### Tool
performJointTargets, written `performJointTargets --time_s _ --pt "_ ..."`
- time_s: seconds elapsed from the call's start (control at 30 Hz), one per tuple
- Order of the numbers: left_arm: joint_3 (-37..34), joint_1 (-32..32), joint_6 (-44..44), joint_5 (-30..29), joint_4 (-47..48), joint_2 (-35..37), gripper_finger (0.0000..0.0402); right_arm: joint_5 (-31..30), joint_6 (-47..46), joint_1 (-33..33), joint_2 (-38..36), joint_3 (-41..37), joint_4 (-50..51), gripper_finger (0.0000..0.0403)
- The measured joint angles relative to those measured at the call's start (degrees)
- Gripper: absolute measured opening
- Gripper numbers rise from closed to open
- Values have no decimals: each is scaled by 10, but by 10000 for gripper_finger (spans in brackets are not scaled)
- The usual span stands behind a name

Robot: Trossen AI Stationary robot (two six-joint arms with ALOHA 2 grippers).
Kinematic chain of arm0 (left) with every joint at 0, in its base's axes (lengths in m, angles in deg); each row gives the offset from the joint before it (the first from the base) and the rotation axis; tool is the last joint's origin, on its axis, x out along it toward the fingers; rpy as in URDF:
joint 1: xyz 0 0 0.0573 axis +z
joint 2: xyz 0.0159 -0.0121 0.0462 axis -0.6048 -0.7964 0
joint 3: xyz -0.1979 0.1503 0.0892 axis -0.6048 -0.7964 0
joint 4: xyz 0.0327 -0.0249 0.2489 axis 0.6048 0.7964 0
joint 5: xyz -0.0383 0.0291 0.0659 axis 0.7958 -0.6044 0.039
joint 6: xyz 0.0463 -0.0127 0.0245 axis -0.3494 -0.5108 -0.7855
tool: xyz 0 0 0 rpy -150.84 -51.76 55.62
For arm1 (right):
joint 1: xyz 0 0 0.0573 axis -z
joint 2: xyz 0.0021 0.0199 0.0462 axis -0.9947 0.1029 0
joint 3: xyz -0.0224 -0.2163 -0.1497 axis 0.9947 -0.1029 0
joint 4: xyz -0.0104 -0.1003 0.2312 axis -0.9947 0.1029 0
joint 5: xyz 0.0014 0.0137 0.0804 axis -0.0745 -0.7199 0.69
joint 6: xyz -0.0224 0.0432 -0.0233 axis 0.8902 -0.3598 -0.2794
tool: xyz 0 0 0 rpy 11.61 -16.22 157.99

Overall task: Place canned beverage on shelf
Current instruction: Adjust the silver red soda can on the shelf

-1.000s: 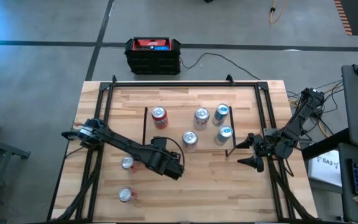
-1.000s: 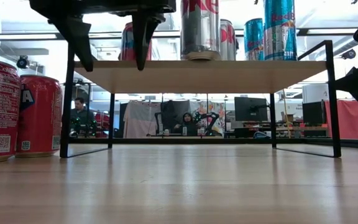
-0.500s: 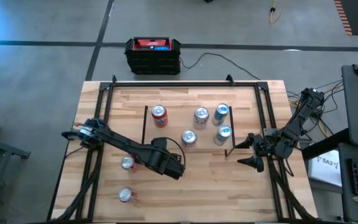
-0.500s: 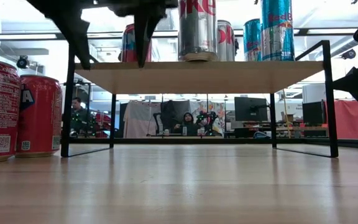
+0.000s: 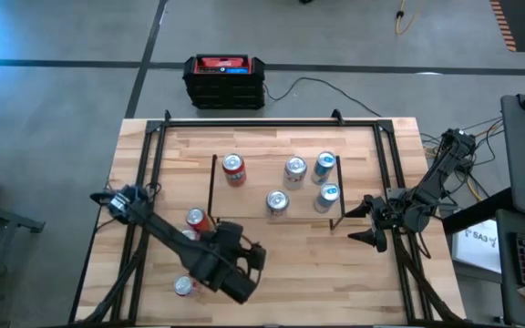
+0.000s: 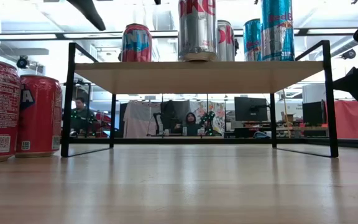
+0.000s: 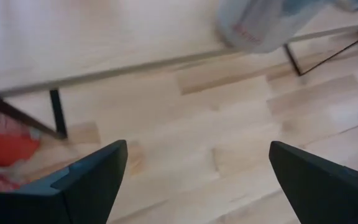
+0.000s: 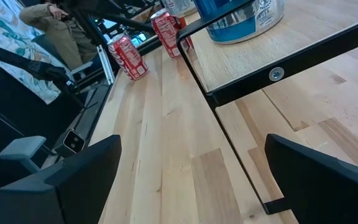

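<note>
The shelf (image 5: pixel 253 187), a low light-wood board on thin black legs, stands mid-table and carries several upright cans: a red one (image 5: pixel 233 169), two silver (image 5: pixel 277 202) and two blue (image 5: pixel 329 196). Three more red cans (image 5: pixel 196 220) (image 5: pixel 186 285) stand on the tabletop to the shelf's near left. My left gripper (image 5: pixel 249 271) is open and empty, near-left of the shelf. Its wrist view (image 7: pixel 197 180) looks at the shelf's near edge (image 7: pixel 104 56). My right gripper (image 5: pixel 361 223) is open and empty beside the shelf's right near corner (image 8: pixel 278 62).
A black-and-red box (image 5: pixel 224 80) sits on the floor beyond the table's far edge. Black rails (image 5: pixel 153 146) run along the tabletop's left, right and far sides. Bare wood lies near of the shelf (image 5: pixel 317 273). People sit in the room behind (image 6: pixel 188 121).
My left gripper has drawn back from the shelf's near left corner toward the table's near edge and has risen. In the low view its fingers have almost left the picture's top. The cans on the shelf stand as before.
</note>
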Motion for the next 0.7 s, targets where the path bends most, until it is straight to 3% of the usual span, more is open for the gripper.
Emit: performJointTargets --time_s 0.2,0.47,0.7 --pt "-3 -22 0 -77 0 -12 387 0 0 0 0 0 0 384" --pt "-3 -23 -33 -101 -27 -15 399 0 0 0 0 0 0 384" --pt "-4 -22 -121 -213 -77 -28 399 0 0 0 0 0 0 384"
